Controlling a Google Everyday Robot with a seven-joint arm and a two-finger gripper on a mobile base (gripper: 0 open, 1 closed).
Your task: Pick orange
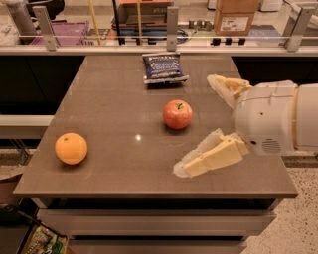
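The orange (pixel 71 148) is round, smooth and yellow-orange. It sits on the brown table (pixel 119 114) near the front left corner. My gripper (pixel 198 126) is over the right side of the table, far to the right of the orange. Its two pale fingers are spread wide apart and hold nothing. One finger (pixel 208 158) reaches toward the front, the other (pixel 224 85) toward the back. A red apple (pixel 177 114) with a stem dimple lies between the gripper and the orange, close to the fingers.
A dark blue snack bag (pixel 164 67) lies at the back middle of the table. A railing with metal posts (pixel 172 22) runs behind the table. Boxes (pixel 237 15) and a purple crate (pixel 67 32) stand beyond it. The floor shows at the right.
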